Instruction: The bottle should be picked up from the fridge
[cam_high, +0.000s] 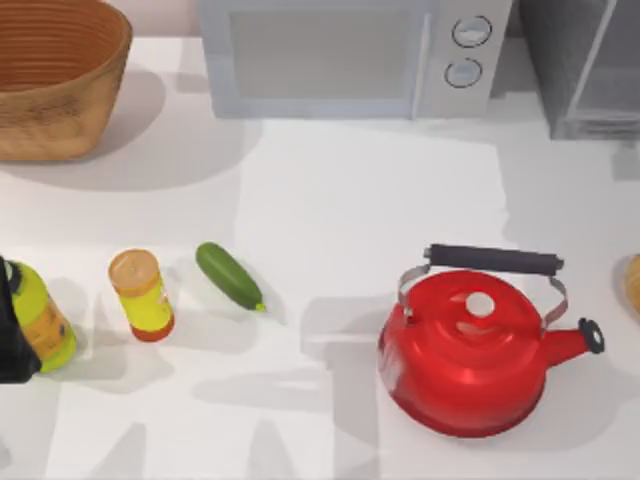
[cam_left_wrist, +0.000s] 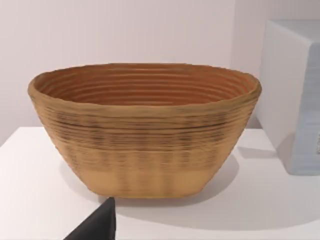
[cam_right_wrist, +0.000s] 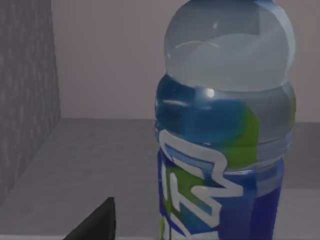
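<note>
Standing upright inside the grey fridge (cam_high: 585, 70) at the table's far right, the bottle (cam_right_wrist: 225, 130) fills the right wrist view, close before the right gripper; whether its fingers are parted cannot be told; the left arm (cam_high: 12, 330) sits parked at the left edge.

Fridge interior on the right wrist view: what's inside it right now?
The bottle stands upright on the fridge's grey floor, beside a textured grey side wall. Its cap is cut off by the frame, and whatever sits behind the bottle is hidden.
</note>
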